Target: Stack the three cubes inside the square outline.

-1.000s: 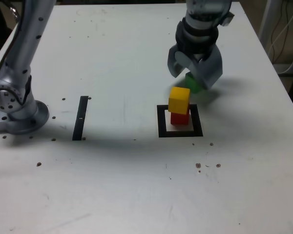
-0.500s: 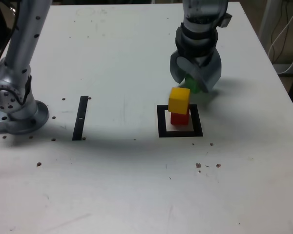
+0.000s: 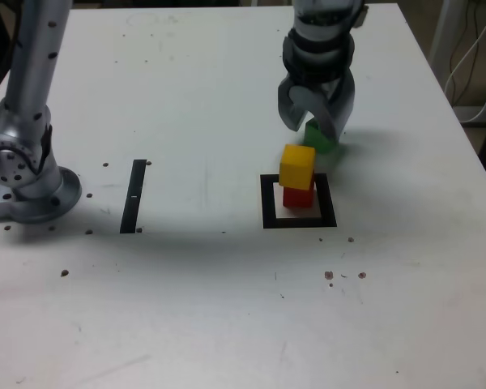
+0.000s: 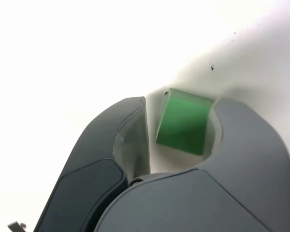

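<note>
- Three cubes on a white table (image 3: 186, 308), two of them stacked.
- Stacked pair: yellow cube (image 3: 297, 166) resting on red cube (image 3: 298, 197), yellow one turned slightly off square with the red and overhanging a little toward the exterior view's left.
- Standing inside the square outline (image 3: 268, 203), on its white centre, toward the far edge of the frame.
- Third one, the green cube (image 3: 321, 136), just beyond the stack, on the far side of the outline and slightly toward the exterior view's right, outside the frame.
- Sitting between the two grey fingers of the gripper (image 3: 316, 123), reaching down from above at the far side of the table.
- From the wrist view: green cube (image 4: 183, 121) pressed against one finger, a thin sliver of white showing between it and the other finger (image 4: 130, 140).
- Jaws nearly together around the green cube, not clearly clamped from both sides; cannot tell whether gripped.
- The green cube rests on the table, not lifted off it.
- Well apart at the exterior view's left: thin black strip (image 3: 134, 195) lying flat, and beyond it the arm's base (image 3: 28, 182) at the table's left edge.
- Scattered dark specks (image 3: 330, 275) on the near part of the table.
</note>
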